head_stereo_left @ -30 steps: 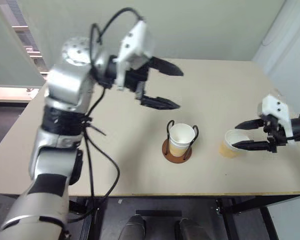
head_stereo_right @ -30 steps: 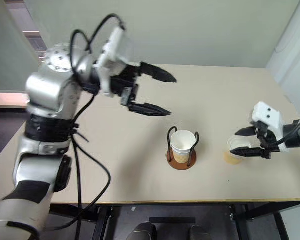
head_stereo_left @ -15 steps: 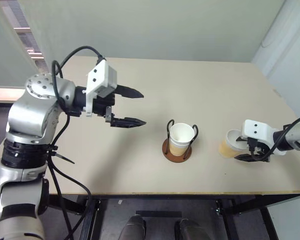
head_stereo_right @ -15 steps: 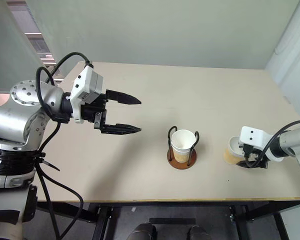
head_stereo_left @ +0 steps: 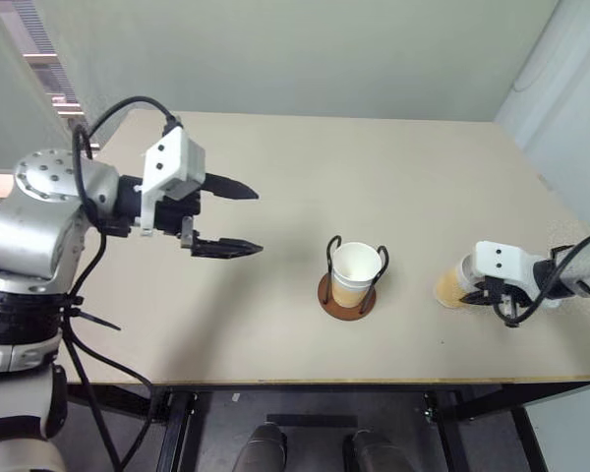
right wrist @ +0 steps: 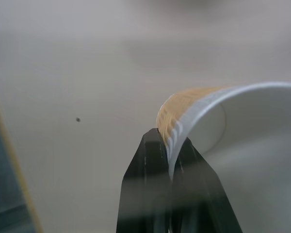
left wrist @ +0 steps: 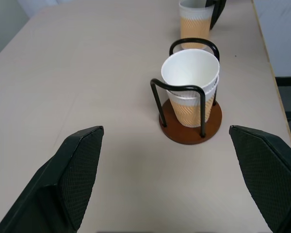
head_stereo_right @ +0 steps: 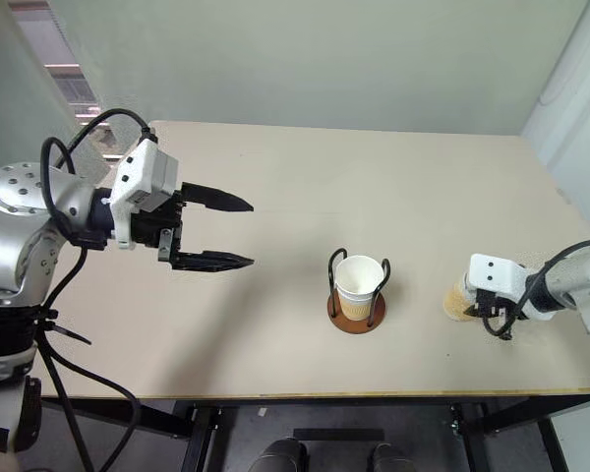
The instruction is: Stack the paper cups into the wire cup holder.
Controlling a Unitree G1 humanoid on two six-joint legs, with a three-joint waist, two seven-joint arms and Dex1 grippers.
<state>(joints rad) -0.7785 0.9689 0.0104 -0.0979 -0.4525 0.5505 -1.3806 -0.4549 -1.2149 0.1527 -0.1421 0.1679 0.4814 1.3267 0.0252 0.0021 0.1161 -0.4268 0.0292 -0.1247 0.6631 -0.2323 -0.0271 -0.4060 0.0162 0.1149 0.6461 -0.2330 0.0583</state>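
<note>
Paper cups: two sit nested [head_stereo_left: 357, 272] upright inside the wire cup holder [head_stereo_left: 348, 285], near the middle of the surface [head_stereo_left: 393, 167] and a bit toward its front edge. The left wrist view shows two white rims stacked one in the other, ribbed tan wall below, and black wire loops rising on both sides from the reddish-brown disc base.

Third cup [head_stereo_left: 452, 284] stands on the surface well to the right of the holder, upright, not in the holder yet. Right gripper [right wrist: 169, 160] is on it: fingers closed on the cup wall at the rim, one finger outside on the tan ribs, one inside against the white. Right wrist view makes the pinch clear, wall sandwiched between both black fingers. From the head views the white gripper housing covers most of the cup, only the tan lower side showing at its left.

Left gripper [head_stereo_left: 228, 216] hangs above the left part of the surface, well apart from the holder, pointing toward it roughly level with a slight downward tilt. Fingers spread wide, nothing between them. In the left wrist view both black fingers [left wrist: 72, 174] frame the holder from either side, with the third cup and the right gripper's dark fingers behind it.

Surface otherwise bare tan board, dark frame below.
</note>
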